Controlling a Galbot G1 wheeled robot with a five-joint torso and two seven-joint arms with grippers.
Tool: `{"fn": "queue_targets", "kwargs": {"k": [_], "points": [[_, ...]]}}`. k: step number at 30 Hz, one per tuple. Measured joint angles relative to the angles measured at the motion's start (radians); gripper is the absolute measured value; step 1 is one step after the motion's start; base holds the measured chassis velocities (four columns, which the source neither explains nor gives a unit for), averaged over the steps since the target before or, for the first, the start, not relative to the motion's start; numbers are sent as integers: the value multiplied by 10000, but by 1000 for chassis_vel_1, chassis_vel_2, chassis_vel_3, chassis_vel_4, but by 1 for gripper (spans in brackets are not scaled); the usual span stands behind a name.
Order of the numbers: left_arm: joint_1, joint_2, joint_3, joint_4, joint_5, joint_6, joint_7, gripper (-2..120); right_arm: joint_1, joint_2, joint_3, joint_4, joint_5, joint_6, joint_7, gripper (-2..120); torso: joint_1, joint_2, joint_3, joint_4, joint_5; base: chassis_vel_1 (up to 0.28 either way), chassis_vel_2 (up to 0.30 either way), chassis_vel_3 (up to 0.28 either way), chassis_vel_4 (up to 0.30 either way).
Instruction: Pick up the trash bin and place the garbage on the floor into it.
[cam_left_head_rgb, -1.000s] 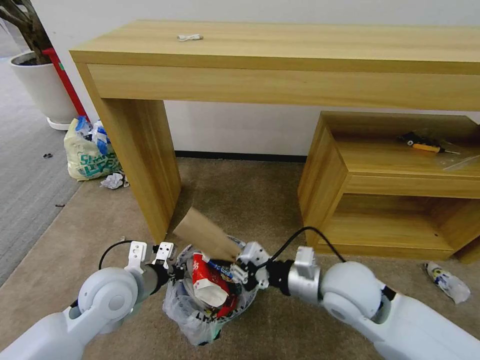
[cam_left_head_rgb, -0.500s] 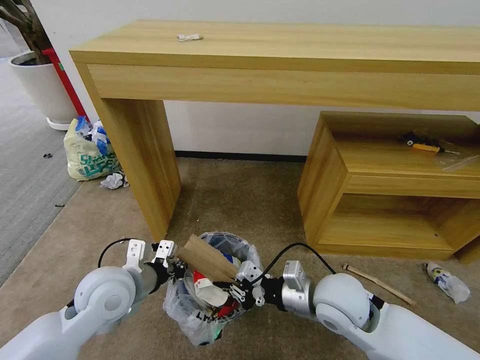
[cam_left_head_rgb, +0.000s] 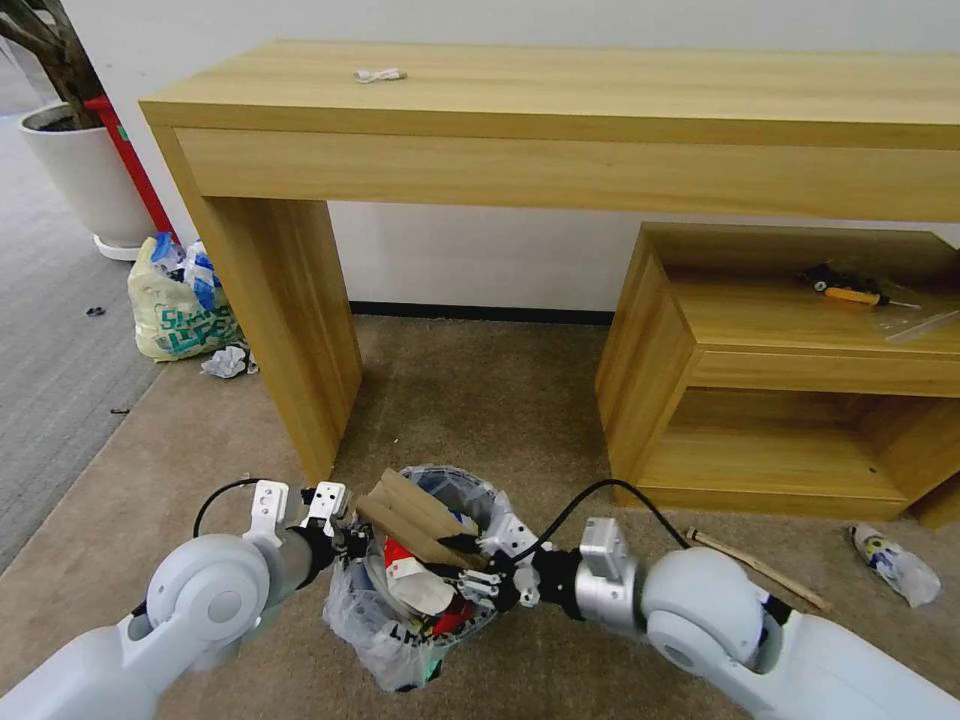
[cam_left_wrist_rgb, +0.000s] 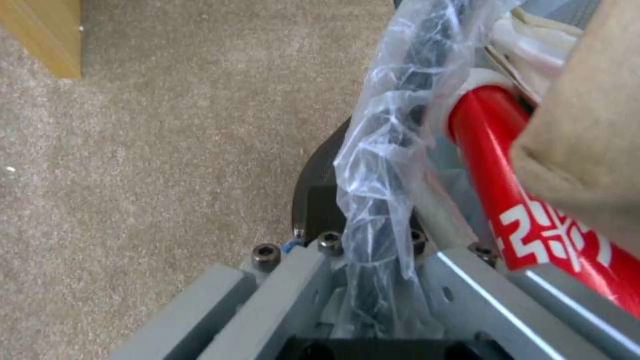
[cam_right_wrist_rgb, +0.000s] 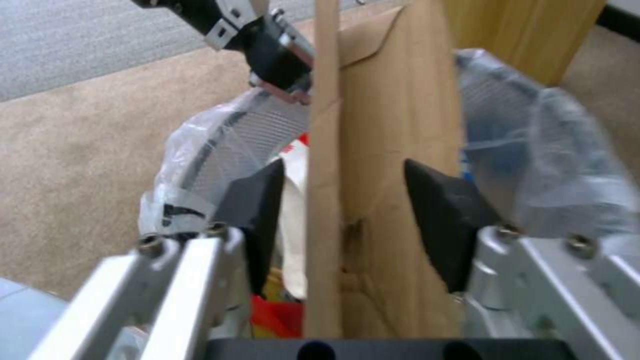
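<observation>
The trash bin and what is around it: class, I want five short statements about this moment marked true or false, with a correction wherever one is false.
1. The left gripper is shut on the rim of the trash bin. True.
2. The cardboard piece lies flat on the floor. False: it sticks out of the bin.
3. The right gripper is open, with the cardboard between its fingers. True.
4. A wooden stick and a plastic bottle lie on the floor to the robot's right. True.
5. The bin holds no litter. False: a red wrapper and other litter are inside.
</observation>
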Motion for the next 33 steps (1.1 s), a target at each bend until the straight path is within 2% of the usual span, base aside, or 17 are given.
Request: {"fn": "queue_targets", "kwargs": {"k": [3, 4, 7, 8, 12, 17, 22, 24, 26, 27, 30, 33], "points": [[60, -35, -23, 7, -3, 0, -31, 0, -172, -120, 428, 144, 49, 102, -30, 68, 0, -1, 0, 1, 0, 0, 0, 0, 0], [60, -35, -23, 7, -3, 0, -31, 0, -172, -120, 428, 144, 49, 102, -30, 68, 0, -1, 0, 1, 0, 0, 0, 0, 0], [163, -103, -78, -14, 1, 0, -36, 0, -299, -133, 969, 297, 235, 163, 108, 82, 0, 0, 0, 1, 0, 0, 0, 0, 0], [163, -103, -78, -14, 1, 0, -36, 0, -299, -133, 969, 297, 235, 163, 108, 82, 0, 0, 0, 1, 0, 0, 0, 0, 0], [290, -177, -198, -32, 75, 0, -41, 0, -465, -9, 1576, 304, 458, 435, 432, 97, 0, 0, 0, 1, 0, 0, 0, 0, 0], [412, -264, -281, -70, 155, 0, -58, 0, -892, 252, 2280, -75, 383, 959, 513, 100, 0, 0, 0, 3, 0, 0, 0, 0, 0], [565, -447, -358, -45, 248, 0, -55, 0, -2376, 989, 3745, -762, -347, 1794, 450, 100, 0, 0, 0, 3, 0, 0, 0, 0, 0], [570, -463, -360, -33, 258, 0, -50, 0, -2462, 1033, 3820, -788, -390, 1826, 453, 100, -1, 0, 0, 3, 2, 0, 0, 0, 0], [579, -532, -361, 28, 334, 0, -6, 0, -3442, 1548, 4792, -1034, -941, 2175, 397, 100, 0, 0, 0, 0, 1, 0, 0, 0, 0], [579, -532, -361, 28, 334, 0, -6, 0, -3442, 1548, 4792, -1034, -941, 2175, 397, 100, 0, 0, 0, 0, 1, 0, 0, 0, 0], [572, -541, -300, 34, 355, 0, 30, 0, -4563, 2138, 5927, -1273, -1538, 2706, 258, 100, -1, 0, 0, 0, 0, 0, 0, 0, 0], [570, -543, -272, 34, 359, -1, 37, 0, -5087, 2493, 6538, -1450, -1921, 3062, 139, 100, -1, 0, 0, 0, -1, 0, 0, 0, 0]]}}
